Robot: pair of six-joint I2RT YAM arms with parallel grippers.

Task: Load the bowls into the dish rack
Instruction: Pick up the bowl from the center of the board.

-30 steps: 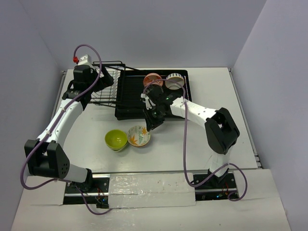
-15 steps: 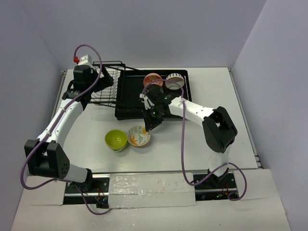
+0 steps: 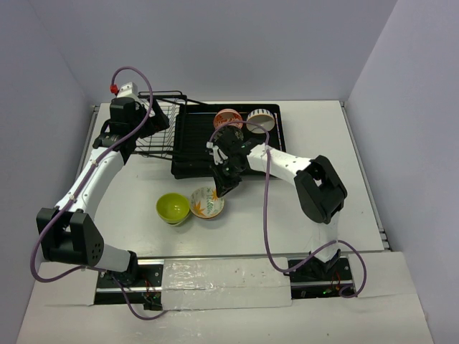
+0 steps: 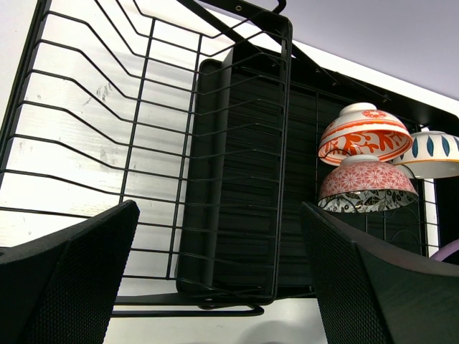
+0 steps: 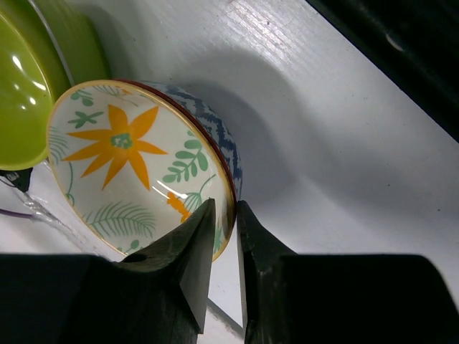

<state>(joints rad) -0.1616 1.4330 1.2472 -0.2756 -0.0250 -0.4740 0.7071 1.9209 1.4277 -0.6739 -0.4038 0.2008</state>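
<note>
A white bowl with an orange leaf pattern (image 3: 206,203) (image 5: 122,158) sits on the table, touching the lime green bowl (image 3: 173,208) (image 5: 29,93) on its left. My right gripper (image 3: 224,188) (image 5: 226,215) is closing on the leaf bowl's right rim, one finger inside and one outside. The black dish rack (image 3: 193,147) (image 4: 244,165) holds a red-orange patterned bowl (image 3: 227,118) (image 4: 362,132), a pink floral bowl (image 4: 366,185) under it, and a cream bowl (image 3: 260,119) (image 4: 434,154). My left gripper (image 3: 143,118) (image 4: 219,279) hangs open above the rack's wire basket (image 3: 154,129).
The rack's front edge (image 5: 401,57) runs just behind the leaf bowl. Side walls close the table in on the left and right. The right arm's cable (image 3: 269,208) loops over the table beside the bowls.
The right gripper's fingers have closed in on the leaf bowl's rim. The right arm's elbow has shifted slightly left. The left arm has not moved.
</note>
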